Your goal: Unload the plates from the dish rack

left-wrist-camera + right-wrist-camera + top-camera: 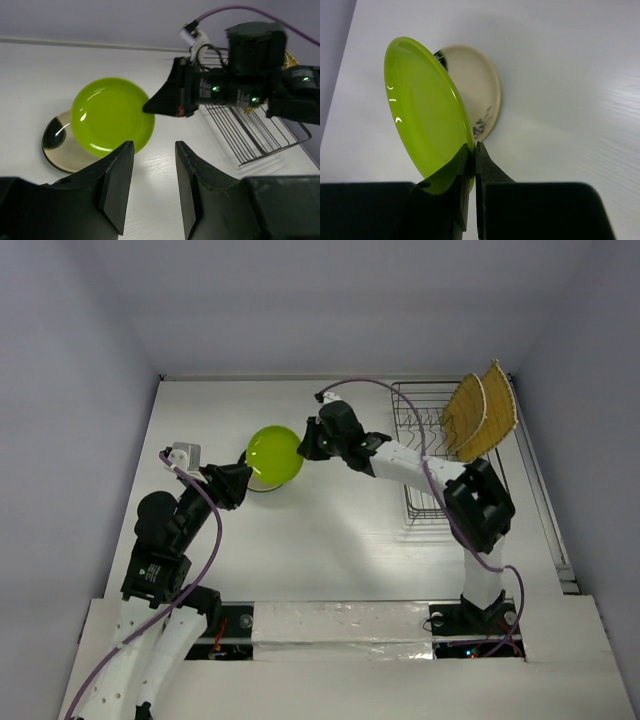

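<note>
From above, I saw my right claw point(305, 445) holding the lime green plate point(274, 457) tilted over the desk point(340, 550), left of the dish rack point(425, 502) where two straw-yellow plates point(480, 412) stood. The left wrist view showed my left claw point(154, 146) open, empty; the right wrist view showed a cream plate point(480, 90) lying beneath.

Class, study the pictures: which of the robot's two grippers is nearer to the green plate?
Right. The right gripper is clamped on the rim of the green plate; the left gripper hangs open close beside it, holding nothing.
</note>
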Tool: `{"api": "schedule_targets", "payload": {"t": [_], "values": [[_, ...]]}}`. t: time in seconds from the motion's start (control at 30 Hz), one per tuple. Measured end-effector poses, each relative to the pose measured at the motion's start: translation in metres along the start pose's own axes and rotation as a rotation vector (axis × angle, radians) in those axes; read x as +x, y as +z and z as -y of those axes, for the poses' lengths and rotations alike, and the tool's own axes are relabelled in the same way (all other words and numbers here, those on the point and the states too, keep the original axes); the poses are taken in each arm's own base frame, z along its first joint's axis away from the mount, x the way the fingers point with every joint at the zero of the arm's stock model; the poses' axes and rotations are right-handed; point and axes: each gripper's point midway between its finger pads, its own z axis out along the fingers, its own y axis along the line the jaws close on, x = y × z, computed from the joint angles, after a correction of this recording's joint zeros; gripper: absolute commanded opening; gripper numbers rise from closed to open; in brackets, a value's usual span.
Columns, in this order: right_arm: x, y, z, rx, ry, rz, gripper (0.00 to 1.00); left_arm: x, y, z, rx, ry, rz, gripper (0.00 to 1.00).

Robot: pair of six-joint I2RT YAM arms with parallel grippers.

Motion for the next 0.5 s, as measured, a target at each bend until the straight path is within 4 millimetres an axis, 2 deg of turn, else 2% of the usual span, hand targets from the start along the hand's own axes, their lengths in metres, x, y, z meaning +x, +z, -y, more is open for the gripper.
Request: {"api": "schedule_targets", "payload": {"t": [0.1, 0.27, 0.37, 0.5], "values": [[0.022, 0.021, -0.016, -0.048, 0.043, -0.049, 0.02, 0.000, 0.000, 0.000, 0.000, 0.000, 0.000, 0.35], [0.022, 0.047, -0.034, -0.100, 0.119, -0.044, 0.06, 0.000, 0.000, 0.000, 0.000, 0.000, 0.001, 0.35], [0.025, 0.057, -0.037, -0.106, 0.146, -0.043, 0.09, 0.000, 0.000, 0.000, 0.000, 0.000, 0.001, 0.35], [0.037, 0.067, -0.031, -0.088, 0.166, -0.064, 0.15, 0.000, 0.000, 0.000, 0.001, 0.000, 0.001, 0.39]]}}
